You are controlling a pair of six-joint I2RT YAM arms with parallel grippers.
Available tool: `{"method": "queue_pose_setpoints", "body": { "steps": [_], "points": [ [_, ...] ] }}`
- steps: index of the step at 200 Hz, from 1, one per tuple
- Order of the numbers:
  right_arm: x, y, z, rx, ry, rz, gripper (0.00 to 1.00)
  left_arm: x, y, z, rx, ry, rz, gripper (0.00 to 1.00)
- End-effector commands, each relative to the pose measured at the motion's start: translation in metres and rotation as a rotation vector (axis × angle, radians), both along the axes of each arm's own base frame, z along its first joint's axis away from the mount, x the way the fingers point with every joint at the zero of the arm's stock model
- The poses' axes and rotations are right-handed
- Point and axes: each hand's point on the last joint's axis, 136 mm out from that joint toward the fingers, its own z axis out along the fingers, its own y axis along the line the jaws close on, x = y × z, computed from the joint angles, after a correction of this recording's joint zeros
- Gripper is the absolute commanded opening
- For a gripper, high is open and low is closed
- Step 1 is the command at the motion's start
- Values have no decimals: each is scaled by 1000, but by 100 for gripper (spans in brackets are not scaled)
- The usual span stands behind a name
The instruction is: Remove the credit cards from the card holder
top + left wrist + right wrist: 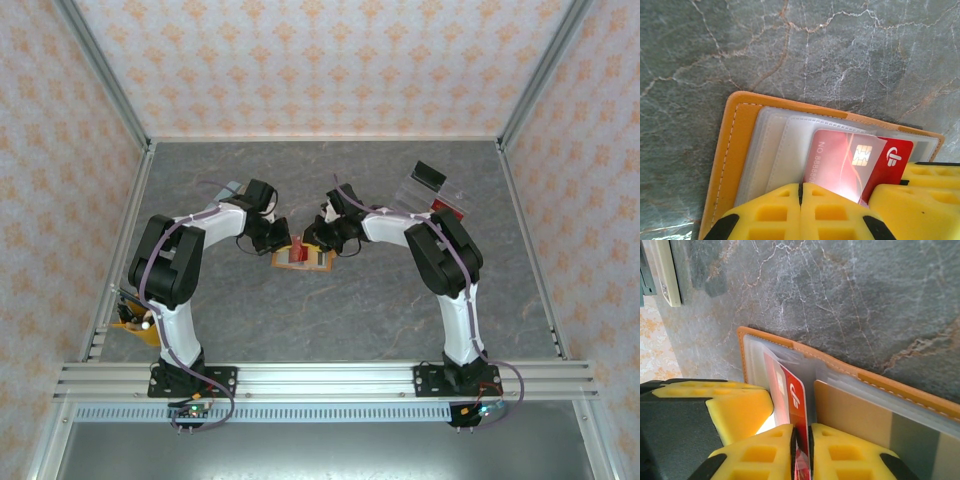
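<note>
The left end effector [801,192] is closed tight, its fingers meeting over the clear pockets of the card holder [735,145]. Whether it pinches a sleeve cannot be told. The right end effector [802,437] is narrow, nipping a red credit card [796,395] that sits partly out of its clear pocket. The holder lies open mid-worktop [790,45].

Judgement: draw the card straight out through the pocket mouth while the left pins the holder flat.

Cloudy plastic veils the farther pockets, and the card's near end is cut off.

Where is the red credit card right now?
Mid-table in the top view, the red credit card sticks out of the orange card holder, pinched by the right pincer, left pincer alongside.
</note>
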Motion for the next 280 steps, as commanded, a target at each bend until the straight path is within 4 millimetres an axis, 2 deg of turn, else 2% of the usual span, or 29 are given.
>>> {"method": "queue_pose_setpoints", "body": {
  "steps": [1, 59, 102, 124, 128, 158, 171, 192, 223, 246, 280],
  "points": [
    [3, 1, 6, 33, -13, -11, 14, -25, 18, -33, 117, 100, -5, 5],
    [-3, -21, 12, -18, -41, 9, 5, -20, 18, -26, 117, 85, -6, 6],
    [-16, -47, 37, -124, -137, 91, 3, -11, 12, -12, 92, 65, -21, 9],
    [-18, -55, 60, -168, -215, 145, 1, -1, 8, 5, 77, 37, -23, 15],
    [-18, -57, 65, -175, -234, 152, 1, 3, 7, 19, 68, 4, -22, 16],
    [-10, -76, 102, -264, -399, 177, 0, 13, 10, 69, 77, -93, -13, 36],
    [-3, -90, 121, -320, -489, 173, 0, 12, 18, 88, 116, -129, -8, 47],
    [7, -118, 151, -428, -633, 166, 0, 4, 38, 112, 189, -168, 13, 58],
    [19, -165, 186, -549, -769, 148, 0, -8, 70, 131, 279, -217, 13, 71],
    [22, -193, 196, -598, -802, 196, 0, -14, 93, 139, 344, -239, 16, 78],
    [28, -217, 208, -670, -933, 288, 0, -22, 124, 145, 512, -252, 33, 88]
  ]
}}
